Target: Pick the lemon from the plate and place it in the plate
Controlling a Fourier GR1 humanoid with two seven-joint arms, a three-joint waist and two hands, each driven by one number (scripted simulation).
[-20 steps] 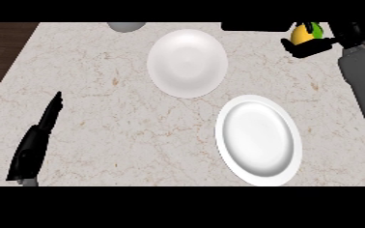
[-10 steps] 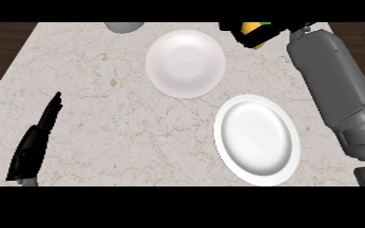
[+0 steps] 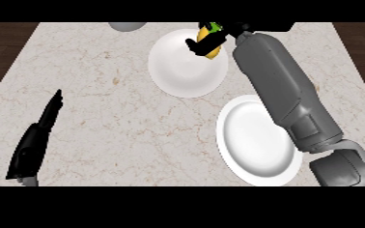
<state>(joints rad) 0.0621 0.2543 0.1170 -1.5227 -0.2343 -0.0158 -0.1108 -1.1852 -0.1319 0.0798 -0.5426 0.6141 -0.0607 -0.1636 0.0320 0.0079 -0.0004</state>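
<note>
I have the right hand point(image 3: 193, 43) curled round the lemon point(image 3: 212, 49), black fingers pinching it from the side so that only strips of yellow show between them. The fruit hangs over the far plate point(image 3: 178, 70), above its upper right rim. I cannot quite tell whether it touches the plate or sits just above it. The grey right forearm point(image 3: 278, 77) stretches diagonally across the counter point(image 3: 107, 101) and covers part of the near plate point(image 3: 249, 147), because the hand is now over the far plate. My judgement is that the lemon is about to be set down here. The left hand point(image 3: 34, 142) rests at the lower left, fingers straight and together, out of the way.
</note>
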